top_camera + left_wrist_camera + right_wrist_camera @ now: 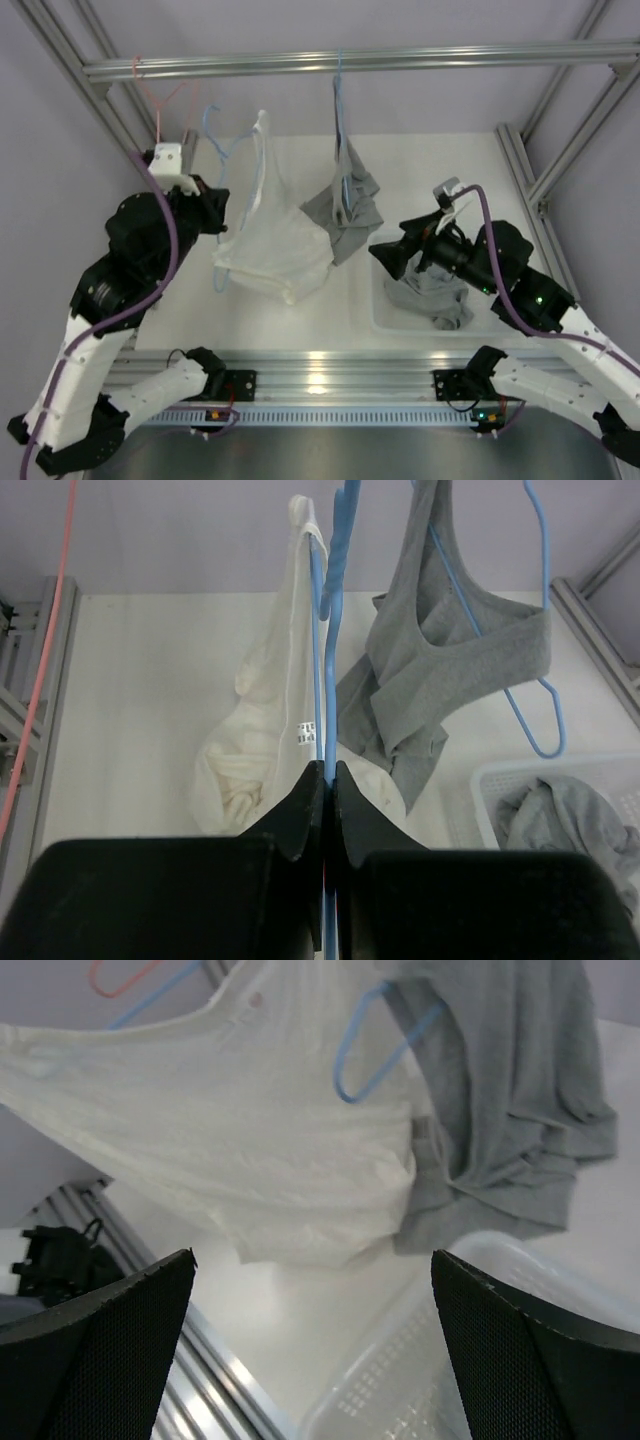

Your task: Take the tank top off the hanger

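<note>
Hanger (333, 630) pinched in left gripper (327, 770) at centre frame, white top (265, 710) draped just upper left of fingertips, right gripper (312, 1260) splayed, empty.

My left claw (328, 772) was pinched shut, arm raised and bent; my right claw (312, 1256) gaped wide, arm reaching leftward.

The top camera hangs high above and behind the arms. It looks down and sees the whole tabletop (430, 160) from far off. The left wrist camera sits high, right behind the left end effector (328, 775). It looks toward the back wall, very near the hanger (318, 680). The right wrist camera looks out between the fingers of the right end effector (312, 1260), up close. All three views share the white top (275, 250), the gray top (350, 215) and the bin (380, 305).
</note>
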Controlling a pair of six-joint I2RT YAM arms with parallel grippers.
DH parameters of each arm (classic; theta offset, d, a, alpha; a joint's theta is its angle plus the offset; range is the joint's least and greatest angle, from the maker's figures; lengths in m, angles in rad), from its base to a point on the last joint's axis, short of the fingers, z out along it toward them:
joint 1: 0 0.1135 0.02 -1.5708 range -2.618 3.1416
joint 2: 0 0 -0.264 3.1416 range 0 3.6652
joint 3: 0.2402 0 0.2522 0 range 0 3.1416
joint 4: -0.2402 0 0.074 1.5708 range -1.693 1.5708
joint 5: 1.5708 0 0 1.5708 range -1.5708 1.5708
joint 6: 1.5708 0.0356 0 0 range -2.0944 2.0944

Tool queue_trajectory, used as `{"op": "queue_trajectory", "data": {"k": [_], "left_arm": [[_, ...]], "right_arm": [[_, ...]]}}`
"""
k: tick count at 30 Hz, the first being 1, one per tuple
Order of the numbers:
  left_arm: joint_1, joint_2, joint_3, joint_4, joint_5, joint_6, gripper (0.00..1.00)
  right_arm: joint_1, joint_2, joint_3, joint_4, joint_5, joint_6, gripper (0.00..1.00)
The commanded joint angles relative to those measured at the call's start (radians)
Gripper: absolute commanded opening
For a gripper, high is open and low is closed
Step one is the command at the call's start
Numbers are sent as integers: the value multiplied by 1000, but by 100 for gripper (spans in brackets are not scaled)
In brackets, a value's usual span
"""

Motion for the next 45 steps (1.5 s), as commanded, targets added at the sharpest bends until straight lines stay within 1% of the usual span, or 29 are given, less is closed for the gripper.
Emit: {"op": "queue_trajectory", "data": {"k": [1,2,3,5,6,7,9,10,12,13,15,16,17,19,20,22,24,28,29,31,34,35,36,37,38,39,43,45], "left_arm": [[-1,-106,-23,-67,85,-30,0],[-1,-128,-33,-82,91,-33,0],[-1,-181,-61,-90,117,-33,0],[-2,-230,-88,-102,152,-27,0],[-1,-276,-110,-109,184,-27,0],[-1,-301,-119,-113,209,-24,0],[-2,-362,-151,-115,276,-15,0],[-1,-381,-159,-119,296,-15,0],[-2,-419,-170,-135,330,-15,0],[-1,-428,-171,-144,349,-20,0],[-1,-450,-170,-165,349,-30,0],[-1,-456,-165,-175,340,-35,0],[-1,-462,-162,-182,339,-43,0],[1,-464,-148,-207,341,-46,0],[1,-465,-144,-213,341,-50,0],[1,-465,-138,-221,350,-53,0],[1,-464,-136,-221,367,-55,0],[1,-461,-127,-221,375,-59,0],[1,-461,-124,-221,381,-63,0],[1,-462,-116,-221,409,-63,0],[1,-461,-102,-221,410,-66,0],[1,-461,-99,-221,410,-63,0],[1,-461,-96,-222,409,-63,0],[1,-461,-90,-221,401,-61,0],[1,-461,-89,-221,398,-58,0],[1,-461,-87,-221,395,-55,0],[1,-456,-82,-231,327,-38,0],[1,-452,-85,-241,306,-32,0]], "right_arm": [[13,117,142,234,-262,-11,99],[42,181,168,247,-277,-14,99],[62,214,192,257,-276,-32,98],[105,327,272,286,-258,-64,98],[116,366,332,294,-258,-73,97],[130,449,363,306,-262,-80,95],[145,530,462,316,-262,-100,91],[162,603,495,316,-256,-109,89],[171,668,586,313,-247,-136,85],[171,726,613,308,-232,-142,84],[173,778,680,288,-184,-173,77],[171,823,693,284,-138,-193,76],[173,843,703,268,-127,-199,71],[171,883,726,257,-115,-205,66],[174,890,728,259,-115,-205,63],[180,909,734,257,-107,-205,62],[190,921,743,259,-95,-212,57],[219,937,765,257,-5,-242,49],[223,940,768,257,15,-247,42],[231,947,772,257,69,-256,39],[240,961,779,257,129,-264,28],[240,964,779,259,136,-264,24],[242,966,780,259,140,-264,16],[242,969,780,259,146,-264,14],[242,970,783,259,152,-264,3],[243,970,785,257,159,-264,0],[243,960,795,257,178,-264,0],[243,947,806,259,181,-297,0]]}}
